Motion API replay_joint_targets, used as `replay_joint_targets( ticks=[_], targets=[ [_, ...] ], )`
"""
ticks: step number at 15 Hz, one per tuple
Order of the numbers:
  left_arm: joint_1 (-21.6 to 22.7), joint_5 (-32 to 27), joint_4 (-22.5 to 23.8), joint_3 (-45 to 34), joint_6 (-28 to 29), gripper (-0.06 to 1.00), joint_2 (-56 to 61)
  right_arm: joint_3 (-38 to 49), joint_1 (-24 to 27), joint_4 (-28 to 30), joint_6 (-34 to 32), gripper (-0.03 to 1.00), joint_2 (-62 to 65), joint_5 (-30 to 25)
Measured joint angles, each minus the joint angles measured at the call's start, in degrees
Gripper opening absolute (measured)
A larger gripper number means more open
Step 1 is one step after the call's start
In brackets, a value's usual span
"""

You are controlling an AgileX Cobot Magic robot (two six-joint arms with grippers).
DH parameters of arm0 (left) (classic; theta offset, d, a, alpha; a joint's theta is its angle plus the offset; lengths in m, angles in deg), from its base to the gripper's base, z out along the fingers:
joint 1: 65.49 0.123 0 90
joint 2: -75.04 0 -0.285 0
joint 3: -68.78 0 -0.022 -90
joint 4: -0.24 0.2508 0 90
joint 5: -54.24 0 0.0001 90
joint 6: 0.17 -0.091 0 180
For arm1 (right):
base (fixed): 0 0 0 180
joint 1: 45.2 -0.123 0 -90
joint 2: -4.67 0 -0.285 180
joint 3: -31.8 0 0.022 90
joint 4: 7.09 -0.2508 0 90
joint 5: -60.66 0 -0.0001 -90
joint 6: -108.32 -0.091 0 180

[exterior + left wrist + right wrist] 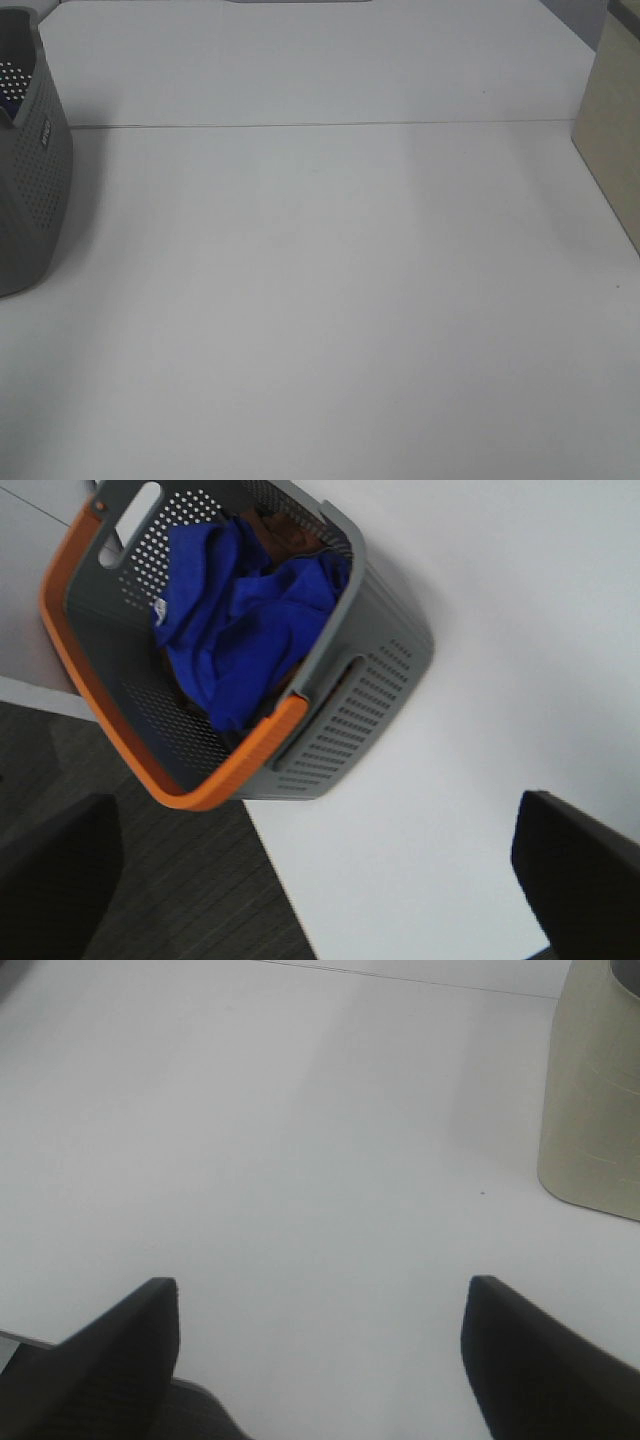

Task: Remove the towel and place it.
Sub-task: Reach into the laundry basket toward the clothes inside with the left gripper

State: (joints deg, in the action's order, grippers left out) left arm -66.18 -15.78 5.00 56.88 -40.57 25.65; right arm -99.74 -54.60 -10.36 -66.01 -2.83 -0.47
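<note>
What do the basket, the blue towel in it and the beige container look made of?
The basket: moulded plastic, it seems, matte grey walls punched with rows of small holes, smooth orange rim. The towel: soft fabric, perhaps microfibre; it lies in loose crumpled folds without shine. The beige container: probably matte plastic with a rounded corner, though too little shows to be sure.

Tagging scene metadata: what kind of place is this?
Probably a lab or test bench: bare white table, grey perforated basket holding a blue towel, plain beige container at one side.
</note>
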Motion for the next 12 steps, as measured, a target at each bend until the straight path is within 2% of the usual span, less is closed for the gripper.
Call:
replay_joint_targets(
  ticks=[2,3,5,6,8,11,12],
  targets=[
    [0.0,0.0,3.2,7.4,-6.5,0.99,-8.3,0.0,0.0,0.0,0.0,0.76,0.0,0.0],
    [0.0,0.7,9.2,13.3,-11.6,0.99,-16.0,0.0,0.0,0.0,0.0,0.76,0.0,0.0],
    [0.0,6.0,17.6,17.3,-12.5,0.99,-23.0,0.0,0.0,0.0,0.0,0.76,0.0,0.0],
    [0.0,7.2,19.3,17.8,-12.5,0.98,-24.9,0.0,0.0,0.0,0.0,0.76,0.0,0.0],
    [0.4,13.6,25.4,18.2,-12.7,0.98,-32.0,0.0,0.0,0.0,0.0,0.76,0.0,0.0],
    [2.9,18.1,26.3,18.3,-12.7,0.98,-42.1,0.0,0.0,0.0,0.0,0.76,0.0,0.0],
    [5.9,19.6,26.6,18.3,-12.7,0.98,-49.2,0.0,0.0,0.0,0.0,0.76,0.0,0.0]
  ],
)
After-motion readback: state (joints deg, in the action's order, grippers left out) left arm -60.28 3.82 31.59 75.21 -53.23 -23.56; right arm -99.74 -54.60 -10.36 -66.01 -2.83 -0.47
